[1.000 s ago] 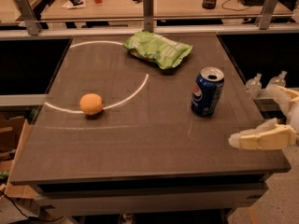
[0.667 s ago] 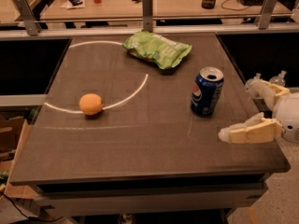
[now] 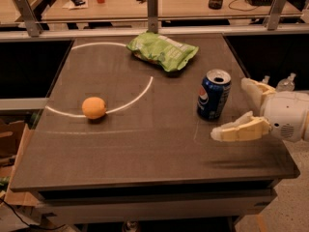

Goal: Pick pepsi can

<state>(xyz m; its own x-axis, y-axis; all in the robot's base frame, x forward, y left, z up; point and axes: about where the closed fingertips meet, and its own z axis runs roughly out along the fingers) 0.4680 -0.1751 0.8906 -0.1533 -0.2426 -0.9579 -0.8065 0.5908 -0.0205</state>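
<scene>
- While my gripper (image 3: 231,110) hangs at the frame's right edge, fingers apart, the pepsi can (image 3: 214,96) stands upright just left of it.
- Risk: lower finger may clip the can, toppling it.

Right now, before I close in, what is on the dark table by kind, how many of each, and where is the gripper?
Drink cans: 1, the pepsi can
Fruit: 1, the orange
Chip bags: 1, the green chip bag
Total: 3
The gripper is open at the can's right side, not closed on it.
</scene>
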